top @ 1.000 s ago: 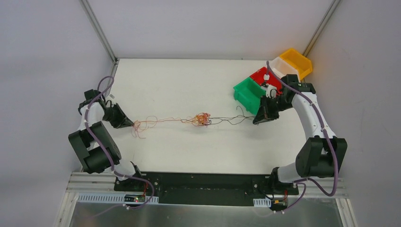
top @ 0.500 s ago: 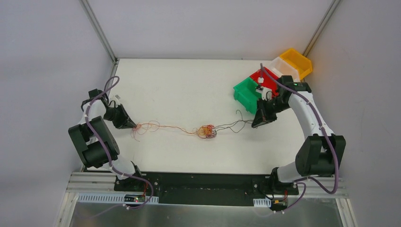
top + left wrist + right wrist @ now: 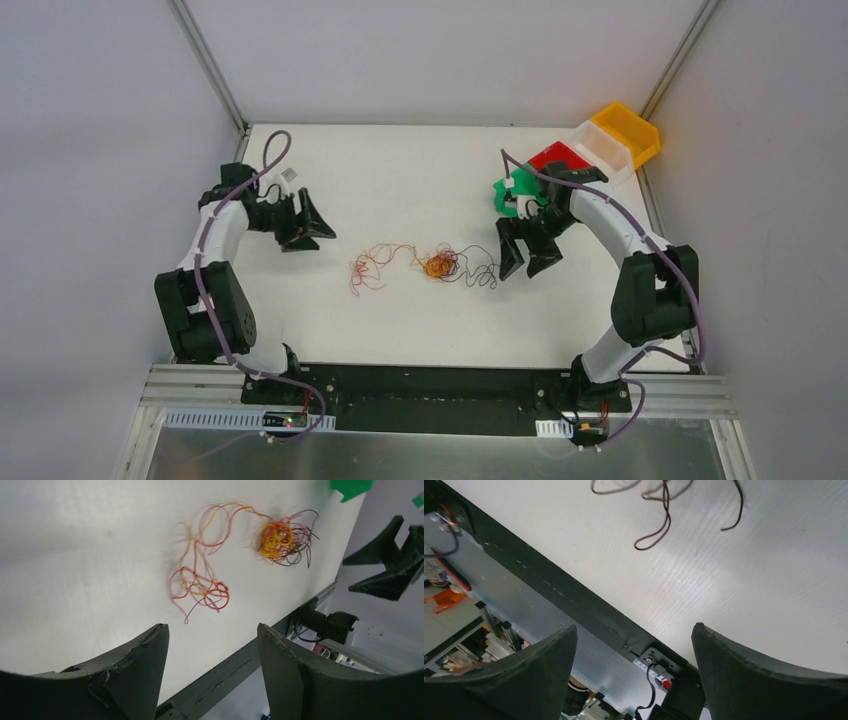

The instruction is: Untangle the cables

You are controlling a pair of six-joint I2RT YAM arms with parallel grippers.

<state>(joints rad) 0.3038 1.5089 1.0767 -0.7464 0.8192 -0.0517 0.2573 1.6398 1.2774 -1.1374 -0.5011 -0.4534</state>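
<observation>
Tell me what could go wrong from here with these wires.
The yellow knot sits dense in the middle of the wires; grabbing there would likely tighten it. The dark strands lie thin and flat on the table, so the open right fingers may close on nothing.

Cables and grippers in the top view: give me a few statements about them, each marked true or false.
1. The left gripper and right gripper both stand open, holding nothing. True.
2. The cables are pulled taut between the grippers. False: they lie slack on the table, held by neither.
3. An orange-yellow knot sits between red loops and dark strands. True.
4. The cables lie in the green bin. False: they lie on the table, left of it in this view.
</observation>
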